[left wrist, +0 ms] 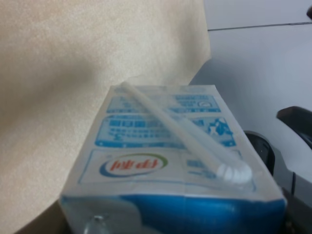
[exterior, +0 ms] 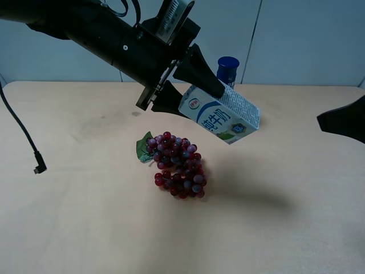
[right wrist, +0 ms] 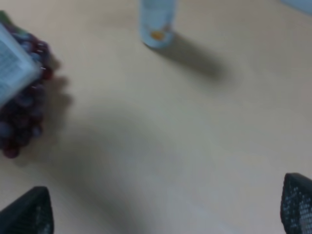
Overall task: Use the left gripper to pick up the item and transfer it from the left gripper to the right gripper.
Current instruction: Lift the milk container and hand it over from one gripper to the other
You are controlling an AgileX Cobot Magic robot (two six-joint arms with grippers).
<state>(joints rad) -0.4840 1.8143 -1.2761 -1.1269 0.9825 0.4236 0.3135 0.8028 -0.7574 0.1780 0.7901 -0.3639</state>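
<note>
Cable [exterior: 23,134], black and loose, hangs down the far left of the high view, its plug end just above the pale beige wooden table [exterior: 85,217]. Next comes the thick black left arm, slanting down from the upper left corner. Its black two-finger left gripper [exterior: 204,103] is clamped on the upper end of a small white drink carton [exterior: 222,117] with blue and green print. One finger lies along the top of the carton and the other below it.

The carton is off the table and tilted, its base pointing down and to the right. It sits above a bunch of dark red plastic grapes [exterior: 178,165] with a green leaf, which lies on the table. Behind the carton stands a tall tube with a blue cap [exterior: 228,69].

The left wrist view shows the carton [left wrist: 165,161] close up, with a white wrapped straw [left wrist: 185,131] lying diagonally across its face.

At the far right edge, well apart from the carton, the black right gripper [exterior: 342,123] is only partly in frame. In its wrist view the right gripper [right wrist: 161,209] has its jaws spread wide with nothing between them. That view also catches a corner of the carton [right wrist: 14,66] over the grapes [right wrist: 22,117], with the tube [right wrist: 157,22] beyond.
</note>
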